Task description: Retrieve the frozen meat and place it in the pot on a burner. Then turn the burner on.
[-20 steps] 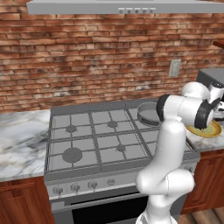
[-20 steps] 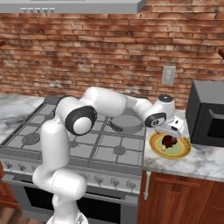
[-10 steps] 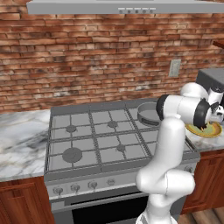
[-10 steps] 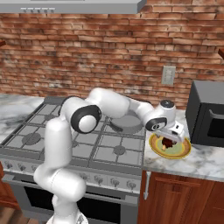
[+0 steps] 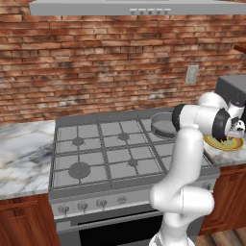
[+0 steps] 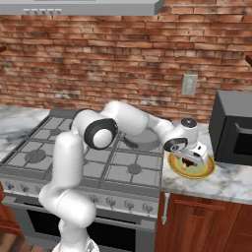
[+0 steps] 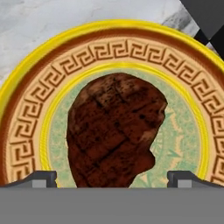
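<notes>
Gripper wide apart, low over frozen meat, one tip on each side, holding nothing. Meat lies in middle of yellow plate on marble counter, right of stove, beside black microwave. Pot sits on far right grate of stove, left of plate.
</notes>
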Available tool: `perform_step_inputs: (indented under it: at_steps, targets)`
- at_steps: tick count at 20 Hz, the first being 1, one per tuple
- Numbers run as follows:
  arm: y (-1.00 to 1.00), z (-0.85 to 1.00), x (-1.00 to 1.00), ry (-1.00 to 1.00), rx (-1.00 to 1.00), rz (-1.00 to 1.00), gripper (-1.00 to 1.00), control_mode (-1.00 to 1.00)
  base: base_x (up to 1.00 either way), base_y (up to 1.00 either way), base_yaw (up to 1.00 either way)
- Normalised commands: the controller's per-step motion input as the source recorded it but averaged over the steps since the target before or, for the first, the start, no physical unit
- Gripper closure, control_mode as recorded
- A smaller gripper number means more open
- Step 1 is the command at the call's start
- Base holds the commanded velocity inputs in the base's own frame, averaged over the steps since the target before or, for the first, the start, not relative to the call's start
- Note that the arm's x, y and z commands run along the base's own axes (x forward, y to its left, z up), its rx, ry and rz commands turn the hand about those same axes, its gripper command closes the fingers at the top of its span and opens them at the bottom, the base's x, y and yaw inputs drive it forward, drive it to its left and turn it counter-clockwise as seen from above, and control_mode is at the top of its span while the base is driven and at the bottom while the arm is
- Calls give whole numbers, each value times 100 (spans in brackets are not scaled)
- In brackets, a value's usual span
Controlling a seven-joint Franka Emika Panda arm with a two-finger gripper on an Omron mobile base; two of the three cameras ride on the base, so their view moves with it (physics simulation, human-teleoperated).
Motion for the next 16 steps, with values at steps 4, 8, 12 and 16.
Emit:
perform_step_inputs:
  at_steps: [4,8,12,16]
  targets:
    - [0,-19,0,0,0,0,-100,-100,0,0,0]
    - [0,-14,3,0,0,0,-100,-100,0,0,0]
    - [0,-15,5,0,0,0,100,-100,0,0,0]
    - [0,-1,3,0,0,0,100,-100,0,0,0]
